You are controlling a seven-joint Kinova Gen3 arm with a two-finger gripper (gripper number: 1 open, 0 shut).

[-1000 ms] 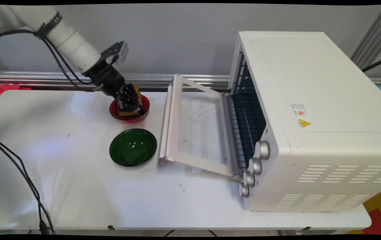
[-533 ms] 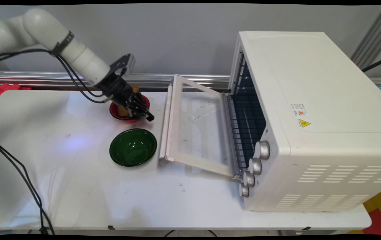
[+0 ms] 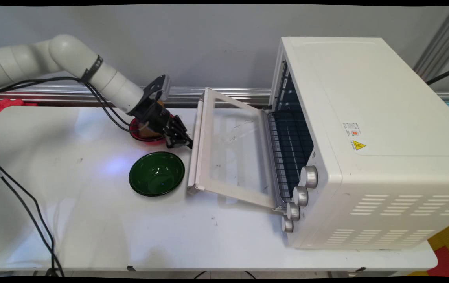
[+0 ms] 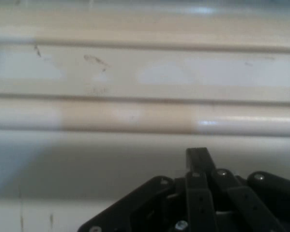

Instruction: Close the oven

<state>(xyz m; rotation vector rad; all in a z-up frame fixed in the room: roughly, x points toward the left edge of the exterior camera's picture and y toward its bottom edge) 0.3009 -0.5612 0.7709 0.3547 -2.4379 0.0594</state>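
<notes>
Hand view shows the jaws closed on nothing, just short of the oven door handle bar, so any contact should be squarely against it

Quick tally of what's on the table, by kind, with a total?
Bowls: 2 (red bowl, green bowl)
Toaster ovens: 1 (white toaster oven, door open)
Bread pieces: 1 (bread in the red bowl)
Total: 4

Overhead main view; hand view close on oven door.
</notes>
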